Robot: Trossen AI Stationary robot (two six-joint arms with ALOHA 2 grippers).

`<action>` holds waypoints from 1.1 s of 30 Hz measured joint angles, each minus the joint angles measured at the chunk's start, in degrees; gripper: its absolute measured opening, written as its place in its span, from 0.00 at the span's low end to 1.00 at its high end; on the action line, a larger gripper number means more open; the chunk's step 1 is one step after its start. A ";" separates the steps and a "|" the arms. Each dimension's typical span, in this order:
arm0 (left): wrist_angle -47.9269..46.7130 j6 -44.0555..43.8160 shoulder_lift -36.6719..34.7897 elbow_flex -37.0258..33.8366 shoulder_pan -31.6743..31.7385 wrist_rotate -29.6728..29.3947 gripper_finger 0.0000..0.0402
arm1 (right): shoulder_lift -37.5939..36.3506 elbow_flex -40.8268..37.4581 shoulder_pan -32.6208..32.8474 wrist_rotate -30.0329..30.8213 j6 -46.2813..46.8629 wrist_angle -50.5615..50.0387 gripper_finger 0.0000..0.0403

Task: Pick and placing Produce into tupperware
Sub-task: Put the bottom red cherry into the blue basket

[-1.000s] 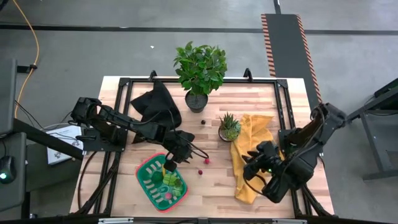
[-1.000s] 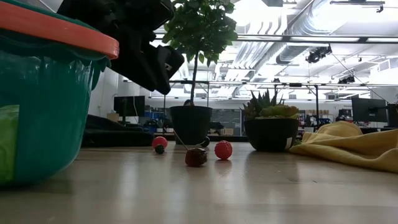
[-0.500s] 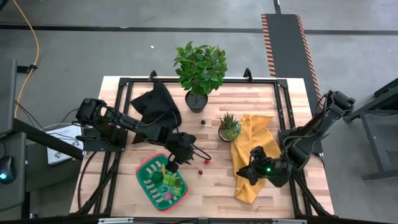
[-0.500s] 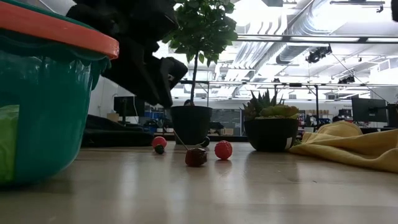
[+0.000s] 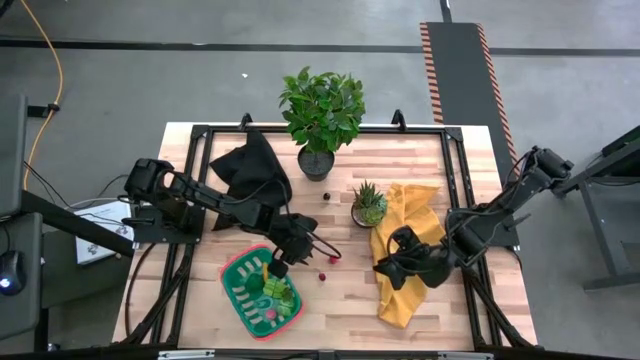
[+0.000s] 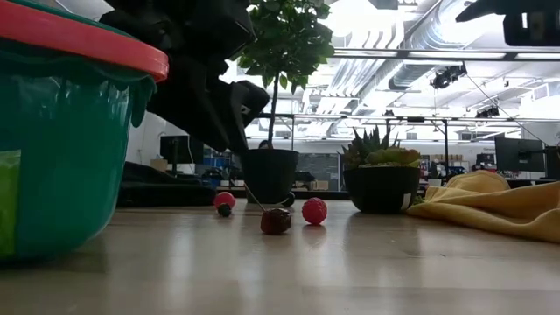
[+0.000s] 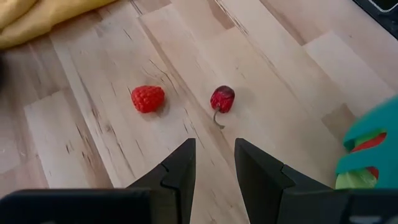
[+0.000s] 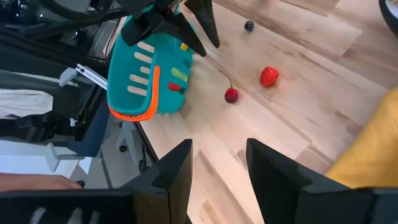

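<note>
A pale wooden bench (image 5: 330,300) stands on a grey concrete floor (image 5: 150,80), with ceiling ducts (image 6: 420,39), bright lights and far desks with monitors (image 6: 516,153) beyond.

Wooden table (image 5: 330,305) holds a green tub (image 5: 262,293) near the front left, a black cloth (image 5: 250,168) and big potted plant (image 5: 321,120) at the back. A small spiky plant (image 5: 368,205) stands beside a yellow cloth (image 5: 402,240); a raspberry (image 5: 332,258), cherry (image 5: 322,275) and dark berry (image 5: 326,196) lie loose mid-table.
</note>
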 joint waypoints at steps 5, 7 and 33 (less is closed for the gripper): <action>-4.24 2.77 0.00 3.74 0.00 -0.11 0.25 | 0.00 0.00 -0.20 -0.05 -0.53 -0.02 0.35; -4.81 3.18 0.00 5.34 0.00 -0.11 0.25 | 0.00 0.00 -0.19 -0.06 -0.55 -0.02 0.35; -35.89 10.03 13.60 29.68 3.43 9.38 0.25 | -0.01 0.02 -0.39 1.31 -1.54 -1.60 0.35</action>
